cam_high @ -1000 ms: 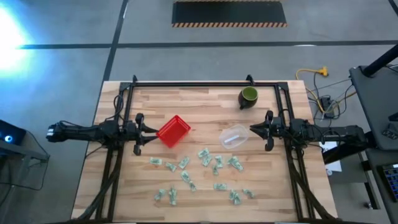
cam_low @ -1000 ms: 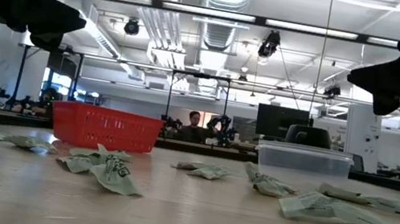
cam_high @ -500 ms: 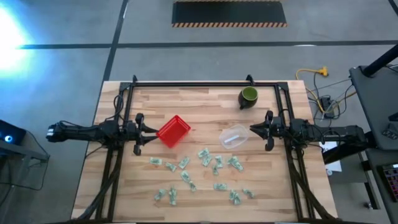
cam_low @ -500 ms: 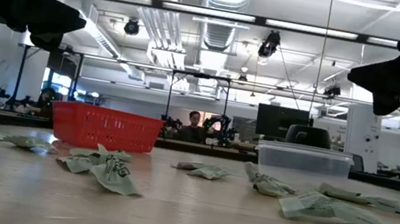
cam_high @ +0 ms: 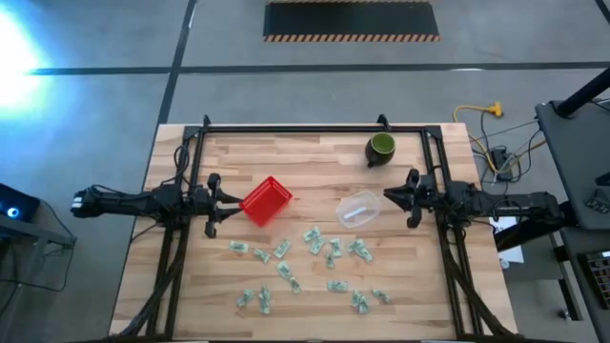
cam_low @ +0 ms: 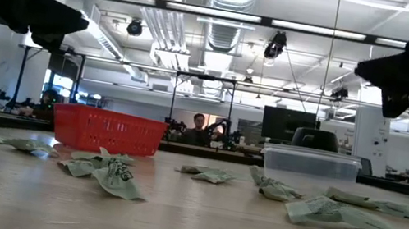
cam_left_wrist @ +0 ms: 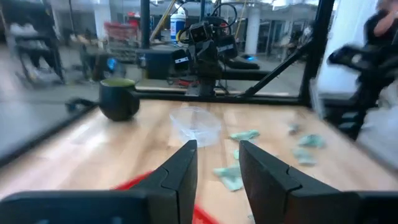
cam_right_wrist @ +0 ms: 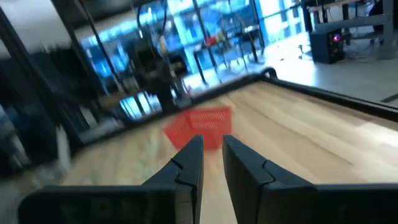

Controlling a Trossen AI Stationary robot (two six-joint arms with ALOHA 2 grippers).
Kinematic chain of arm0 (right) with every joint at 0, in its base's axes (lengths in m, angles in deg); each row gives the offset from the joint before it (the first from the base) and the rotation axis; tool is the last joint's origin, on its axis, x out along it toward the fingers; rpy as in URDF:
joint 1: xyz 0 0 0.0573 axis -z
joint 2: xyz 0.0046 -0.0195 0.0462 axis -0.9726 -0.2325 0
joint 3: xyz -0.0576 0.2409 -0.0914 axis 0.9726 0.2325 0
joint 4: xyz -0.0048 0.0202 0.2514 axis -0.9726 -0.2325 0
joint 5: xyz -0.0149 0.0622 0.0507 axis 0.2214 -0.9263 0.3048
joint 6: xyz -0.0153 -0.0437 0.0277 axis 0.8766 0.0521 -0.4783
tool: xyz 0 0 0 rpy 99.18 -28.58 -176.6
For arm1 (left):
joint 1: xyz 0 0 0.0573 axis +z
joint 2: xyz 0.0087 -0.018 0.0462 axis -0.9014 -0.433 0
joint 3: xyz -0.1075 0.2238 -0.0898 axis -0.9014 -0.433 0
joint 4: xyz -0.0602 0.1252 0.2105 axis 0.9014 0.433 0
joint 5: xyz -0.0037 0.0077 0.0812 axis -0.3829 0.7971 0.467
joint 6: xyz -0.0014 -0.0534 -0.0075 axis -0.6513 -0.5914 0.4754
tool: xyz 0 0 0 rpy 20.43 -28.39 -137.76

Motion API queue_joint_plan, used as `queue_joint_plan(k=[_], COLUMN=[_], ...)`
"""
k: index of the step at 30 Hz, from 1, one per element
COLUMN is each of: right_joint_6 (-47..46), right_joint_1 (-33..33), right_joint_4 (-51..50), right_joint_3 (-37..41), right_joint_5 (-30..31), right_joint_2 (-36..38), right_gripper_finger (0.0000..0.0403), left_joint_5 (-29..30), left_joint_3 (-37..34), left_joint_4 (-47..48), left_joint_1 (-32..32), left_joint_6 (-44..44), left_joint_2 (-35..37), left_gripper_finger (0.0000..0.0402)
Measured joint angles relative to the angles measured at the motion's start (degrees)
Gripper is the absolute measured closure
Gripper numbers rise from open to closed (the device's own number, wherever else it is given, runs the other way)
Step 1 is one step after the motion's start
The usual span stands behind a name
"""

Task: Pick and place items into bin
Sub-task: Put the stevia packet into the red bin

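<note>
Several small pale green-and-white crinkly wrapped pieces (cam_high: pixel 315 262) lie scattered flat on the near half of the wooden table, and they also show in the low view (cam_low: pixel 115 179). My left gripper (cam_high: pixel 232 198) hovers level beside the red basket (cam_high: pixel 266 201), on its left. Its fingers (cam_left_wrist: pixel 217 163) stand a narrow gap apart and hold nothing. My right gripper (cam_high: pixel 388 197) hovers level just right of the clear plastic container (cam_high: pixel 357 209). Its fingers (cam_right_wrist: pixel 212 152) are slightly apart and empty. Both grippers hang well above the tabletop in the low view.
A dark green cup (cam_high: pixel 381 148) stands near the table's far right. The red basket (cam_low: pixel 108 130) and the clear container (cam_low: pixel 310 167) sit mid-table, behind the wrapped pieces. A black frame rail (cam_high: pixel 315 128) runs along the far edge. People and equipment show in the room beyond.
My right gripper has shifted slightly in the low view, its tip a little higher. Nothing on the table has moved.
</note>
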Motion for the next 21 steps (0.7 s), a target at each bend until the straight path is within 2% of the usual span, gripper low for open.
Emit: queue_joint_plan(k=[2,4,12,16,18,21], right_joint_6=[-3.30,-5.33,-7.81,-8.15,-9.25,-10.08], right_joint_1=[0.00,0.00,-0.02,-0.02,-0.02,-0.02], right_joint_4=[3.22,5.39,6.43,6.49,6.87,7.70], right_joint_3=[0.00,0.00,0.00,0.00,0.00,0.00], right_joint_5=[0.24,0.26,0.26,0.28,0.30,0.41], right_joint_2=[0.00,0.00,0.00,0.00,0.00,0.02], right_gripper_finger=[0.0351,0.0351,0.0351,0.0351,0.0351,0.0351], left_joint_5=[5.13,7.53,7.86,6.92,4.97,4.17], left_joint_3=[0.00,0.00,0.00,0.00,0.00,0.00], left_joint_4=[-0.70,-1.28,-3.18,-11.71,-18.11,-26.00], left_joint_1=[0.05,0.04,0.04,0.04,0.04,0.03], left_joint_6=[3.57,6.58,6.40,6.19,2.83,-10.24], left_joint_2=[0.20,0.25,-0.26,-1.02,-1.49,-2.36], left_gripper_finger=[0.0299,0.0299,0.0299,0.0299,0.0299,0.0299])
